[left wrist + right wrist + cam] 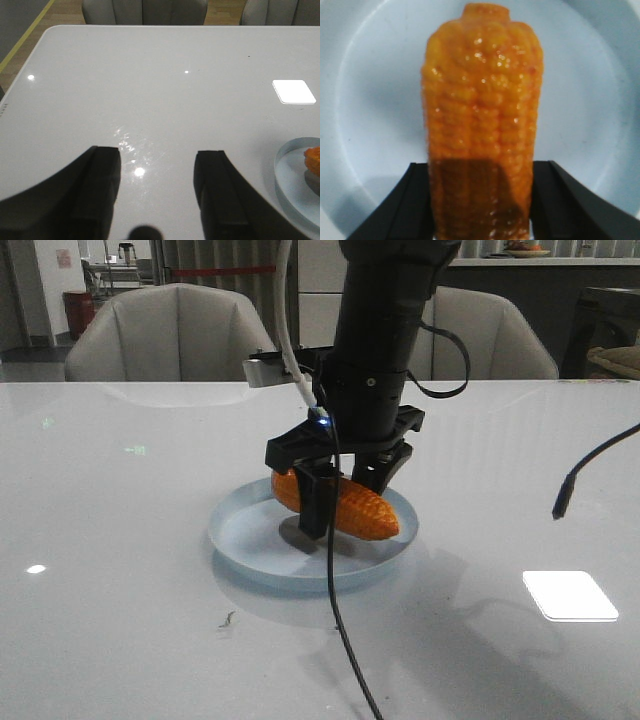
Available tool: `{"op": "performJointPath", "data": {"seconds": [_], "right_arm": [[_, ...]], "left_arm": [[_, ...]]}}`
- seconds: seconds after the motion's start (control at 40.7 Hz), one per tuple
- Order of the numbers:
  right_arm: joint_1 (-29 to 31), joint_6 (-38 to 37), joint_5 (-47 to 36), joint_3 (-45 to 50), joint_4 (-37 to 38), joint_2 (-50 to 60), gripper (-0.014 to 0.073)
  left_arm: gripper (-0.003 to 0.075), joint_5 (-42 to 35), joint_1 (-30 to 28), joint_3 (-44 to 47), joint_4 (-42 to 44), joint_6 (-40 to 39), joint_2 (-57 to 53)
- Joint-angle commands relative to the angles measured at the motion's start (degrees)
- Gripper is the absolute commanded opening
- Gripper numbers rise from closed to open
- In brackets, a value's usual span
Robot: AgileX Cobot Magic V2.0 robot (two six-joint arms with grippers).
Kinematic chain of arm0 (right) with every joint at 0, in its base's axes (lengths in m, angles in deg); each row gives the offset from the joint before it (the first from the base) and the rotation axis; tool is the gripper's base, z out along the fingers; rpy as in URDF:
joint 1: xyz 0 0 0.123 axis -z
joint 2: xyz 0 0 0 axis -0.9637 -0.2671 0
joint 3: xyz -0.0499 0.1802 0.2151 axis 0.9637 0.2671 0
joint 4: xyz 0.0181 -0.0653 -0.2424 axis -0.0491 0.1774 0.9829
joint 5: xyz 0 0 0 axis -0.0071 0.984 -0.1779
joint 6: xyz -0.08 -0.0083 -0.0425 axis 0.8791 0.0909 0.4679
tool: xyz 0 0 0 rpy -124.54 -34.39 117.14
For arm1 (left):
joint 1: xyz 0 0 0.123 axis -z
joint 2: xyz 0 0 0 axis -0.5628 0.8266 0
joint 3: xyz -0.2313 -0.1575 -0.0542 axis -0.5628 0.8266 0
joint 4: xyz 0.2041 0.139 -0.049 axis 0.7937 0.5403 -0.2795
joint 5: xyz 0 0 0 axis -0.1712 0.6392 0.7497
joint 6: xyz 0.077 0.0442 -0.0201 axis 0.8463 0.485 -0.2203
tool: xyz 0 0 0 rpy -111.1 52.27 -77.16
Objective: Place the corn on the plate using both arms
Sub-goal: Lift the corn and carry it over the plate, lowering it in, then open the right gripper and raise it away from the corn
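Orange cob: the corn (345,502) lies across the plate (245,535), tapered tip toward the robot's left, seemingly just above or barely touching the plate floor; contact cannot be confirmed.
Pale blue dish: the plate sits mid-desk (110,540), its low rim clear of the cob at both ends in the front view.
Right arm: the right gripper (348,485) reaches down from above, its black fingers (410,200) flanking the cob on both sides in the right wrist view and pressed against its kernels, so the cob is held.
Left arm: the left gripper (157,187) hangs over bare desk beside the plate, fingers (102,175) spread wide with nothing between them; only the plate's edge and a sliver of cob show at the side of its view.
Step in hand: judged to be the set-down and release of the cob on the plate.
How to do it well: lower until the cob bears on the plate floor, then part the fingers slowly and evenly so neither side drags it.
Risk: a glossy, rounded cob may roll toward the low rim if dropped from height or nudged on withdrawal.
Exit: lift straight up, clear of the kernels, before swinging away.
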Motion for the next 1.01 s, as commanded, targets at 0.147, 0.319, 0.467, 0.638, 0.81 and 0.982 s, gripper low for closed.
{"op": "performJointPath", "data": {"seconds": [0.147, 0.319, 0.467, 0.638, 0.81, 0.982], "right_arm": [[0.1, 0.6, -0.3, -1.9, -1.6, 3.7, 0.0553], [0.1, 0.6, 0.7, -2.0, -1.7, 3.9, 0.0594], [0.1, 0.4, 2.2, -4.7, -1.7, 4.8, 0.0594], [0.5, -2.9, 2.5, -10.6, -1.7, 8.2, 0.0594], [2.0, -4.2, 3.3, -14.9, -1.6, 13.6, 0.0594], [5.7, -6.7, 6.7, -14.9, -0.8, 20.8, 0.0594]], "left_arm": [[0.0407, -4.1, 0.0, -1.7, -0.9, -0.2, 0.2], [0.0407, -4.1, 0.0, -1.7, -0.9, -0.2, 0.2], [0.0407, -4.1, 0.0, -1.7, -0.9, -0.2, 0.2], [0.0407, -4.1, 0.0, -1.7, -0.9, -0.2, 0.2], [0.0407, -4.1, 0.0, -1.7, -0.9, -0.2, 0.2], [0.0407, -4.1, 0.0, -1.7, -0.9, -0.2, 0.2]]}}
